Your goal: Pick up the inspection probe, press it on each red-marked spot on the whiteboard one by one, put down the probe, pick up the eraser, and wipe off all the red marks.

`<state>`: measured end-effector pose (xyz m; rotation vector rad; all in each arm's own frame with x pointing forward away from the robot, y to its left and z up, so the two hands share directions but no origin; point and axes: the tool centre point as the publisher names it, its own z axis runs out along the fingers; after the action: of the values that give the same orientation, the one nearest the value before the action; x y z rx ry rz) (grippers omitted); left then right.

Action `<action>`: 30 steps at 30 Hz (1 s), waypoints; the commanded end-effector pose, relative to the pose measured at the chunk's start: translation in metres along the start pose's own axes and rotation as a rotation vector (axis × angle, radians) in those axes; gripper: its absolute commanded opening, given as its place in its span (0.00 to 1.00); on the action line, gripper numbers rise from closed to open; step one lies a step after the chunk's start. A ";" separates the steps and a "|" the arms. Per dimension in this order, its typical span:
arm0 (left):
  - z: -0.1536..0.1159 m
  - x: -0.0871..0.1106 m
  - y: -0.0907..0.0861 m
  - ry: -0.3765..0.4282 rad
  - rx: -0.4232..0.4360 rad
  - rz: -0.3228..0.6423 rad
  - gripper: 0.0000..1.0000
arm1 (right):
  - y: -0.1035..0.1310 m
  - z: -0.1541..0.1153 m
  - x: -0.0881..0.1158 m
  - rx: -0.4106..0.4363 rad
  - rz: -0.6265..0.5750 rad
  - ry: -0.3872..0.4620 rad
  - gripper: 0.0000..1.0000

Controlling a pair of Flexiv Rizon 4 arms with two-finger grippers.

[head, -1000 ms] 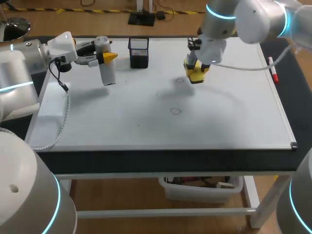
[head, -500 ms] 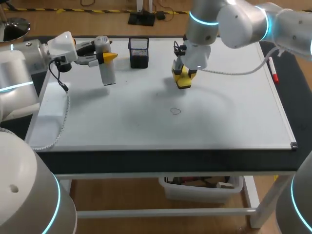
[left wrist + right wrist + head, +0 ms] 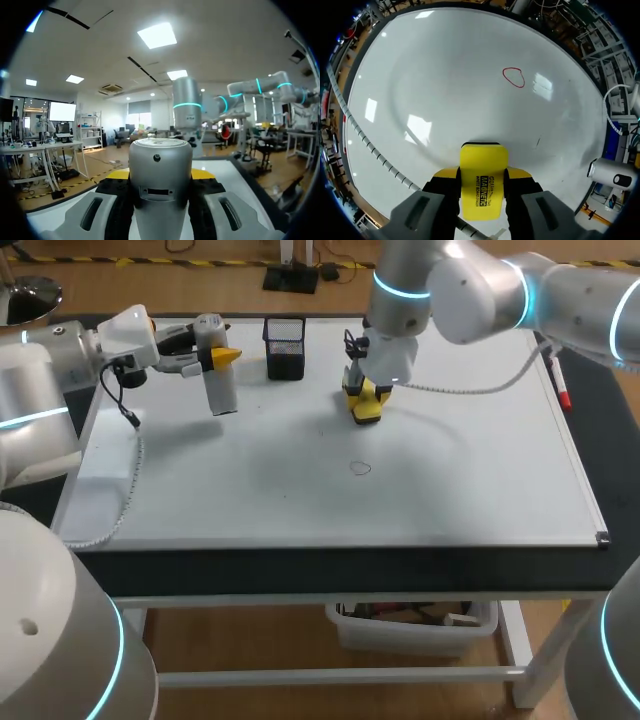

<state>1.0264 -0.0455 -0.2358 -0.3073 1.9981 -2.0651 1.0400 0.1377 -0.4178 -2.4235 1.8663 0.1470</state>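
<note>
My right gripper [image 3: 366,392] is shut on the yellow eraser [image 3: 366,405], whose lower end is down at the whiteboard [image 3: 480,480], just right of its middle and towards the back. In the right wrist view the eraser [image 3: 483,182] sits between the fingers of the right gripper [image 3: 483,186], and one red loop mark [image 3: 513,77] lies ahead of it. That red mark [image 3: 360,468] is nearer the front edge. My left gripper [image 3: 222,357] is shut on the silver probe [image 3: 217,380], held above the board's back left. The probe [image 3: 160,185] fills the gap in the left gripper [image 3: 161,175].
A black mesh pen holder [image 3: 285,348] stands at the back of the board, between the two grippers. A red-capped marker [image 3: 560,390] lies along the board's right edge. The board's front and right parts are bare white surface.
My right arm has carried the eraser leftwards over the board, over the spot where a faint mark showed. The left arm and probe have kept still.
</note>
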 end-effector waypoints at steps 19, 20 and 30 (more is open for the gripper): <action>0.000 0.000 -0.001 -0.001 0.002 0.002 0.00 | -0.016 0.008 0.038 -0.019 0.071 0.035 0.00; 0.000 0.000 -0.001 -0.001 0.002 0.002 0.00 | -0.017 0.008 0.041 -0.019 0.076 0.036 0.00; 0.000 0.000 -0.001 -0.001 0.002 0.002 0.00 | -0.020 0.009 0.070 -0.021 0.140 0.053 0.00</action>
<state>1.0264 -0.0456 -0.2358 -0.3074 1.9981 -2.0650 1.0744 0.0839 -0.4295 -2.3283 2.0680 0.1127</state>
